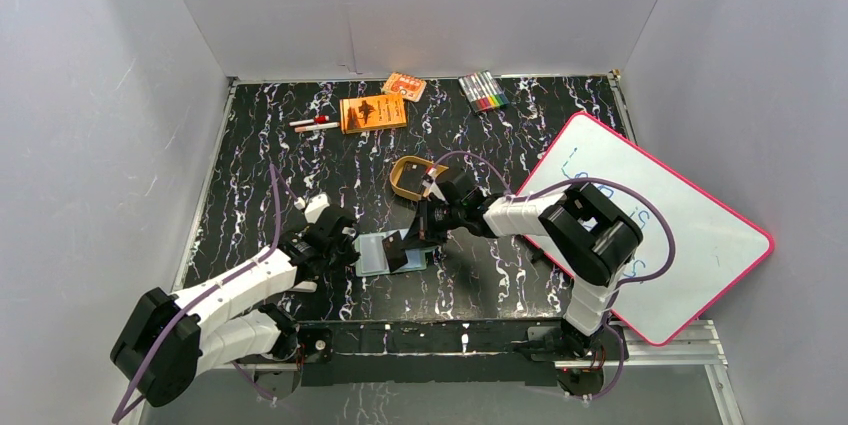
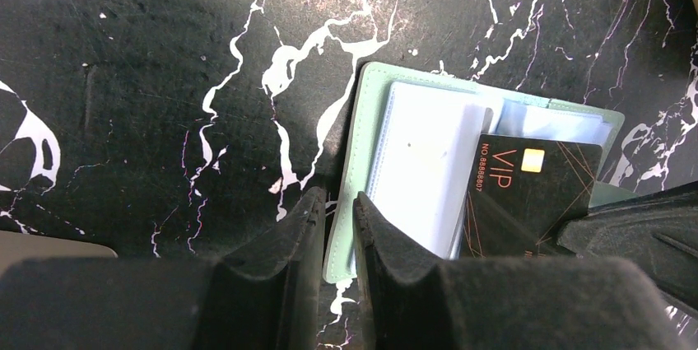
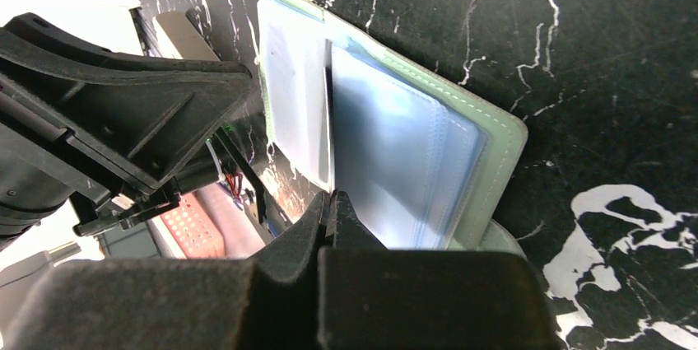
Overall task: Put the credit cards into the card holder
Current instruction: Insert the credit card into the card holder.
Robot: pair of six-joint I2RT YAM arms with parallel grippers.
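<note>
The card holder (image 1: pixel 372 255), sage green, lies open on the black marbled table, its pale clear sleeves (image 2: pixel 420 152) facing up. My left gripper (image 2: pixel 339 202) is part open around the holder's left green edge, which shows between the two fingers. A black credit card (image 2: pixel 535 189) marked VIP stands tilted over the sleeves, held at its lower right by my right gripper (image 1: pixel 415 235). In the right wrist view that card is a thin dark line (image 3: pixel 330 119) running up from the shut right gripper (image 3: pixel 330 198) into the fold of the card holder (image 3: pixel 486 161).
A golden oval tin (image 1: pixel 410 177) sits just behind the right gripper. At the back lie an orange booklet (image 1: pixel 373 113), a small orange pack (image 1: pixel 404 86), pens (image 1: pixel 315 124) and a bundle of markers (image 1: pixel 482 92). A pink-edged whiteboard (image 1: pixel 650 235) covers the right side.
</note>
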